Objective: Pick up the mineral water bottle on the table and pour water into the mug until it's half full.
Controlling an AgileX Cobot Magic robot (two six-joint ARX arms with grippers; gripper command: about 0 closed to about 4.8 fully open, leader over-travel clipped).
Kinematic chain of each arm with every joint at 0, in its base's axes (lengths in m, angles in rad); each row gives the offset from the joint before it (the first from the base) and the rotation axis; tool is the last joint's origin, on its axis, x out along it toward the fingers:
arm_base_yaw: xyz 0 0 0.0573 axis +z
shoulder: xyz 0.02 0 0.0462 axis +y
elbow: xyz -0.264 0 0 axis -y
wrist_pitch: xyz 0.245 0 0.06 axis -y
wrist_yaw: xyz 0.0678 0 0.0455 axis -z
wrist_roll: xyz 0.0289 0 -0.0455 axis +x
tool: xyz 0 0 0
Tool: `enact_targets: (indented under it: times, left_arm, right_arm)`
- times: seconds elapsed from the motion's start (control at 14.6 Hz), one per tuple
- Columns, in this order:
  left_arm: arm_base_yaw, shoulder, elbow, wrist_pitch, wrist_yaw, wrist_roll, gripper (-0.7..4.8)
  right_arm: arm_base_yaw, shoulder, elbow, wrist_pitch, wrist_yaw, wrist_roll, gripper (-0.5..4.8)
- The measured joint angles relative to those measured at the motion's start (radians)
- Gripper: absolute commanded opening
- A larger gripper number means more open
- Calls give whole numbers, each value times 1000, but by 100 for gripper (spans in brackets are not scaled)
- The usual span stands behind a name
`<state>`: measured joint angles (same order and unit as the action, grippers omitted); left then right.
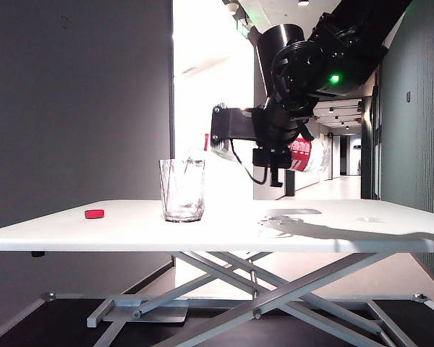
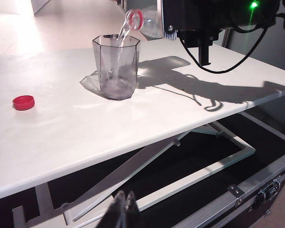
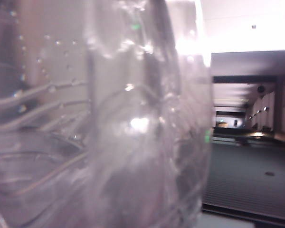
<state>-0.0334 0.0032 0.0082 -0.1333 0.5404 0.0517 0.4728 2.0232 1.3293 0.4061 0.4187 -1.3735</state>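
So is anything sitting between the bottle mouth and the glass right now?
Nothing visible. The right tool holds the mineral water bottle tipped, its red-ringed mouth just above the mug rim, and water streams straight in. The red cap lies well aside on the table. The left tool sits above table height.

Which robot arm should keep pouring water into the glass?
The right one. Its pincer holds the mineral water bottle tipped over the mug, water streaming in. The left pincer hangs shut above table height, holding nothing.

black arm (image 1: 304, 65), green led (image 1: 335, 78), cables (image 1: 246, 168)
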Motion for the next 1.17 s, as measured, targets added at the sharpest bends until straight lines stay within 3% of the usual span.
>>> enact_targets:
  times: [0.41,1.17]
  left_arm:
    - [0,0,0,0,0,0,-5]
    - [0,0,0,0,0,0,-5]
  right_arm:
    - [0,0,0,0,26,-91,180]
    - [1,0,0,14,45,-99,179]
